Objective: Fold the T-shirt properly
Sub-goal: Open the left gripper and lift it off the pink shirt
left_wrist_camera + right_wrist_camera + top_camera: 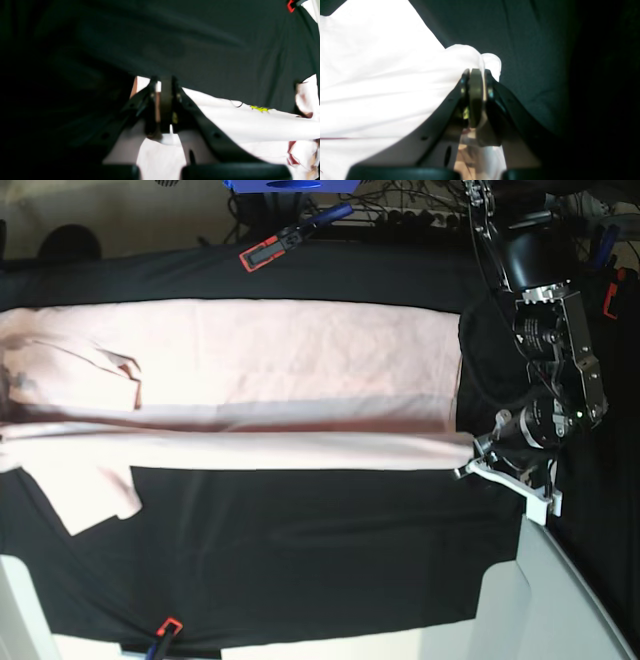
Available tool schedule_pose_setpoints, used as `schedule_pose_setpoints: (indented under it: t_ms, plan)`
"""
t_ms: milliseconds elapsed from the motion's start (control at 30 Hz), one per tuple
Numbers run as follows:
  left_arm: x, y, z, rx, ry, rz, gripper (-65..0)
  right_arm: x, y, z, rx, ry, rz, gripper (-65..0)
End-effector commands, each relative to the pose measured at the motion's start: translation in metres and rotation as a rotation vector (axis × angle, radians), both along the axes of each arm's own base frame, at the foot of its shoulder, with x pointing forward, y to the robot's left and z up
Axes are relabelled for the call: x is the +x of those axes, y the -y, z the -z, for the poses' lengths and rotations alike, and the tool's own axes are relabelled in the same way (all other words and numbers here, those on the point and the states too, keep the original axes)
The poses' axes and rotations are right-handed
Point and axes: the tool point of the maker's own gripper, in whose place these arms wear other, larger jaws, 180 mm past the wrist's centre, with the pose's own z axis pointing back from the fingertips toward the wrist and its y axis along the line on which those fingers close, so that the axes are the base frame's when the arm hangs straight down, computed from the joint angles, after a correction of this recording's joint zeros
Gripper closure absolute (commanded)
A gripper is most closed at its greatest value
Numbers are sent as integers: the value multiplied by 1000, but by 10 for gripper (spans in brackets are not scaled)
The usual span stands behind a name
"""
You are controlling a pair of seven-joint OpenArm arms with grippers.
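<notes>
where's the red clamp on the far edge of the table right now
In the base view the red clamp sits at the top edge, left of centre, clipped on the black table cloth just above the T-shirt.

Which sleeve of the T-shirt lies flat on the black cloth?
The lower-left sleeve in the base view, spread on the black cloth; the other sleeve is folded onto the T-shirt body.

Soft matt cotton T-shirt (280, 350) on matt black table cloth (300, 540)

A robotics lab: black cloth (300, 550) clamped by a red clamp (262, 254), cables (400, 200) behind.
</notes>
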Motion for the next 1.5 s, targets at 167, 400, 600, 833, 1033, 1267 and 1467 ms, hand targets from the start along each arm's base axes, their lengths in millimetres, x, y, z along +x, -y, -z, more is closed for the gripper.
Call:
schedule_pose_setpoints:
  t_ms: [167,400,600,833,1033,1267,1467]
  plan:
    - [-6,-7,0,29,10,-6,0,-17,21,-3,-47,-9,26,0]
    - [-26,-7,20,27,-48,-7,0,-45,19,19,-10,-42,71,0]
    - [-35,11,35,31,-95,54,0,-55,16,28,5,-57,82,0]
    - [-47,11,60,10,-171,47,0,-66,15,35,4,-83,79,0]
    - [-50,4,67,62,-200,46,0,-71,15,39,9,-93,85,-3]
    - [-50,7,70,93,-212,51,-18,-78,15,43,8,-111,89,-155]
    - [-51,7,69,93,-210,52,-366,-87,15,47,4,-127,87,-328]
